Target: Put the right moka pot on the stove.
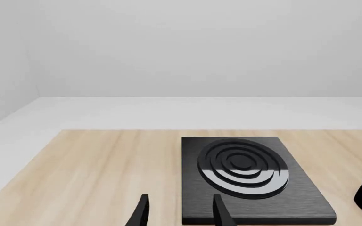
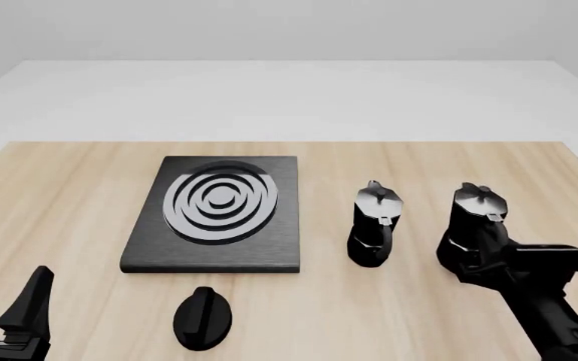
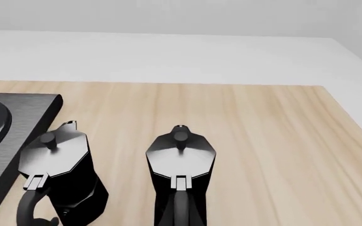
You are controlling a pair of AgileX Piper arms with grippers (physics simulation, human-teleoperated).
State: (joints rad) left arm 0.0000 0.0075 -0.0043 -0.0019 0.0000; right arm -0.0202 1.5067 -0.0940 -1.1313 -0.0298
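Observation:
The right moka pot point(image 2: 475, 222) is black and faceted with a silvery-grey lid, and stands at the right of the table. My right gripper point(image 2: 470, 263) is at its lower body and handle. In the right wrist view the pot point(image 3: 179, 157) fills the middle with its loop handle toward the camera, and no finger shows outside its outline, so the jaws look closed on the handle. The look-alike left pot point(image 2: 375, 224) stands beside it. The stove point(image 2: 219, 218) lies left of both pots. My left gripper point(image 2: 3, 304) is open and empty at the near left.
A small black oval knob point(image 2: 202, 318) lies on the table in front of the stove. In the left wrist view, the stove point(image 1: 244, 179) is ahead of the open fingers point(image 1: 142, 212). The left pot point(image 3: 55, 165) stands between the right pot and the stove.

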